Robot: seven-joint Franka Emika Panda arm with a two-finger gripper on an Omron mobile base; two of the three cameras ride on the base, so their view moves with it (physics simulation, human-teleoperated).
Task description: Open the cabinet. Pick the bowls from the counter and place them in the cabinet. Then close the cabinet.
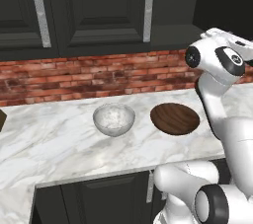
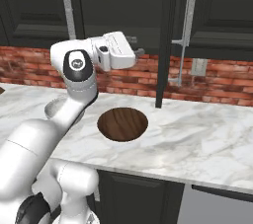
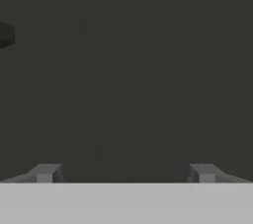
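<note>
Hand raised at the cabinet front, both bowls on the worktop.

Near: white marble worktop carries the speckled marble bowl and, just beside it on its right, the shallow wooden bowl; the two stand apart, both upright. Above them the hand spreads wide with nothing between its fingertips, facing a dark flat surface. Far: brick wall strip, then the black cabinet; in the right base view its right door stands ajar, silver bar handle swung outward.
</note>
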